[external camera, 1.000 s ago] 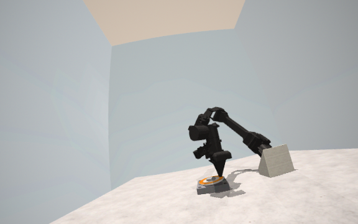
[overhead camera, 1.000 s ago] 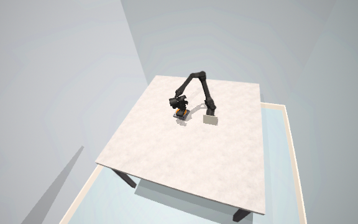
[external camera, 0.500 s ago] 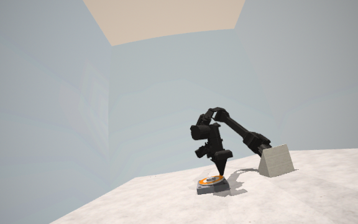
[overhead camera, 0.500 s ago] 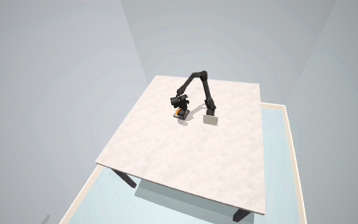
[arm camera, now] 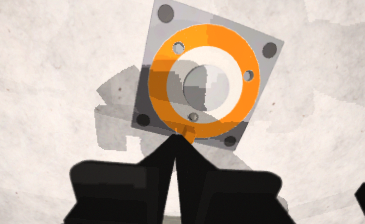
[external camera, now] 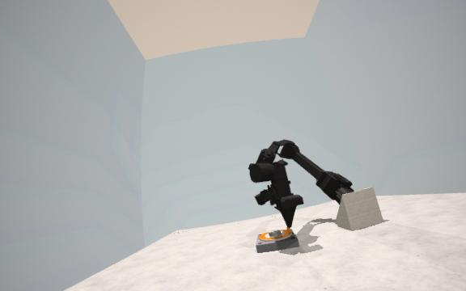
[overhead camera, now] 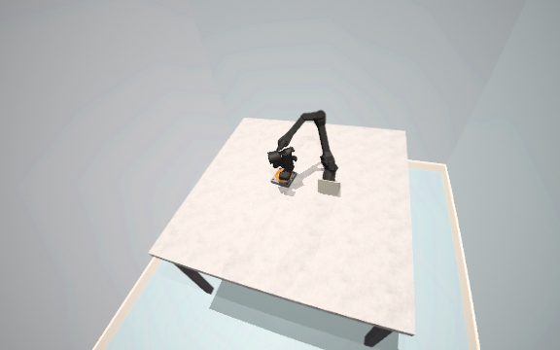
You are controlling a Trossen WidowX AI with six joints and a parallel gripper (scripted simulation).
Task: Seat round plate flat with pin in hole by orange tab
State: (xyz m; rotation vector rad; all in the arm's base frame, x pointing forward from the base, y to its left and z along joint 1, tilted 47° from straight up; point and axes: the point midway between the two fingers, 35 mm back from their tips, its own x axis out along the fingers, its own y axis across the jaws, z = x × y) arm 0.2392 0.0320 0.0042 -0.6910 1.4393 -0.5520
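The round plate [arm camera: 213,35] [external camera: 263,237], white with an orange ring, sits around the grey post [arm camera: 215,87] on the square grey base [arm camera: 155,40] [external camera: 277,245]. Its orange tab [arm camera: 189,136] points toward my gripper in the wrist view. The hole [arm camera: 193,117] next to the tab shows a small grey round shape inside, perhaps the pin. The plate looks nearly level in the exterior view; whether it lies fully flat I cannot tell. My gripper [arm camera: 176,138] [external camera: 289,227] is shut and empty, its tips at the tab's left side in the wrist view, seemingly touching it.
Two other plate holes, one at upper left [arm camera: 178,48] and one at right [arm camera: 248,75], show grey. Dark round spots mark the base's corners. A beige wedge-shaped block [overhead camera: 329,188] [external camera: 360,210] stands by the arm's foot on the pale table [overhead camera: 280,243].
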